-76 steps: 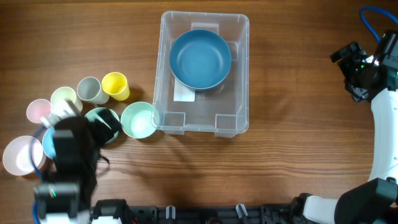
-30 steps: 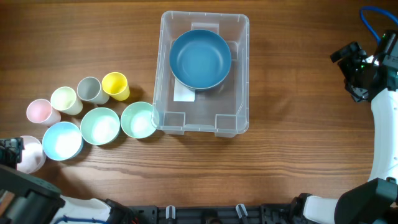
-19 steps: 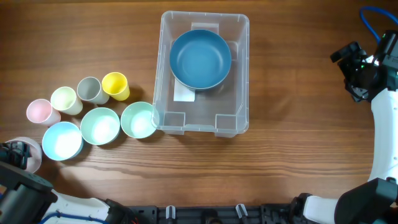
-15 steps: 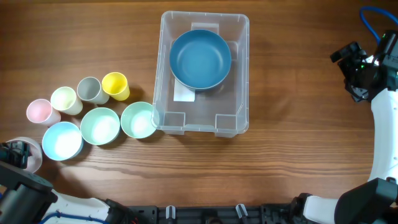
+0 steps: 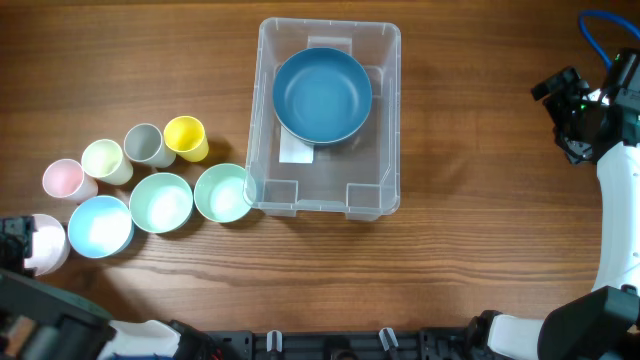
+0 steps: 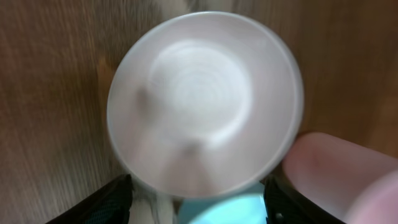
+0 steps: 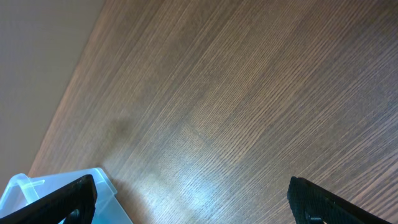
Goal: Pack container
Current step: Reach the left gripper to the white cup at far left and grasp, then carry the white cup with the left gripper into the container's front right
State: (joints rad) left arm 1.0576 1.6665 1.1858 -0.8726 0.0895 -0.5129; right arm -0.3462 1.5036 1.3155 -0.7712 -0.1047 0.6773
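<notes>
The clear container (image 5: 388, 120) stands at the table's middle with a dark blue bowl (image 5: 322, 95) inside it. Its corner shows in the right wrist view (image 7: 56, 199). My left gripper (image 5: 14, 238) is at the far left edge, right beside a pale pink bowl (image 5: 47, 243). In the left wrist view that bowl (image 6: 205, 102) fills the frame, blurred, and the left gripper's fingers (image 6: 198, 186) stand apart at its near edge. My right gripper (image 5: 578, 112) is open and empty at the far right, over bare wood (image 7: 193, 193).
Left of the container stand a light blue bowl (image 5: 100, 226), two mint bowls (image 5: 161, 202) (image 5: 222, 192), and pink (image 5: 62, 179), pale yellow (image 5: 103, 160), grey (image 5: 145, 145) and yellow (image 5: 185, 138) cups.
My left arm has drawn back from over the bowls to the lower left corner and now sits at the pale pink bowl. The right arm has not moved.
</notes>
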